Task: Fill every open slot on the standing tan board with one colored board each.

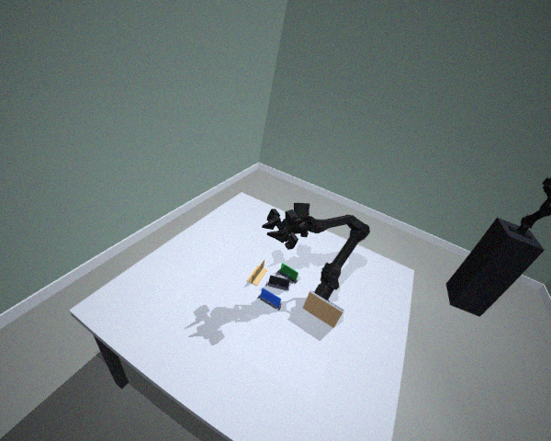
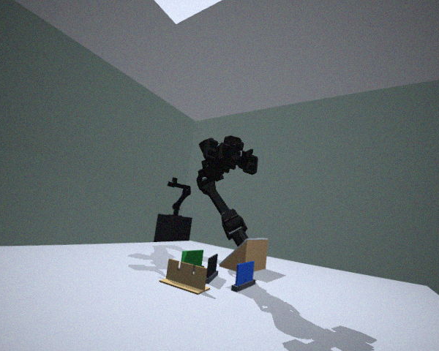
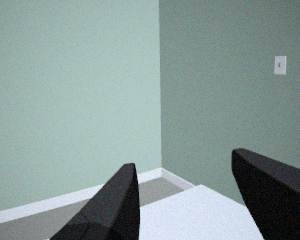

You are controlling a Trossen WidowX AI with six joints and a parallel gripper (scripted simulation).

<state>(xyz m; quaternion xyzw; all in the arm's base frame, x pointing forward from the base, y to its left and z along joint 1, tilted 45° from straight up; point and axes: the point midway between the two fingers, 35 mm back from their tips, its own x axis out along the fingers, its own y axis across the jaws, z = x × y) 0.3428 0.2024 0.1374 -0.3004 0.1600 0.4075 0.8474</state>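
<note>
1. Top view shows you a white table (image 1: 162,303) (image 2: 99,313) (image 3: 200,215) in a room with green walls (image 1: 124,95) (image 2: 99,170) (image 3: 75,100) and white baseboards (image 1: 181,206) (image 3: 55,198).
2. Wrist view gives you the room's corner, a table corner and a small pale wall plate (image 3: 280,65).
3. Your arm (image 1: 344,254) (image 2: 217,199) rises beside a tan wedge-shaped block (image 1: 323,309) (image 2: 257,254), bends at the elbow and reaches out high over the table.
4. Your gripper (image 1: 265,229) (image 2: 229,155) (image 3: 184,166) hangs well above the boards; its fingers stand partly apart with nothing between them, so it is released.
5. You have one standing tan board (image 1: 262,268) (image 2: 185,273) on a flat foot, with two open slots visible in its top edge.
6. You have three colored boards, all upright near the tan board: one green (image 1: 288,272) (image 2: 193,257), one black (image 1: 279,281) (image 2: 212,265) and one blue (image 1: 270,298) (image 2: 245,273). The black one stands between the other two.
7. You can see dark holders under the black and blue boards in the exterior view.
8. One further arm (image 1: 548,206) (image 2: 181,196) stands on one black pedestal (image 1: 494,267) (image 2: 172,228) beyond the table.
</note>
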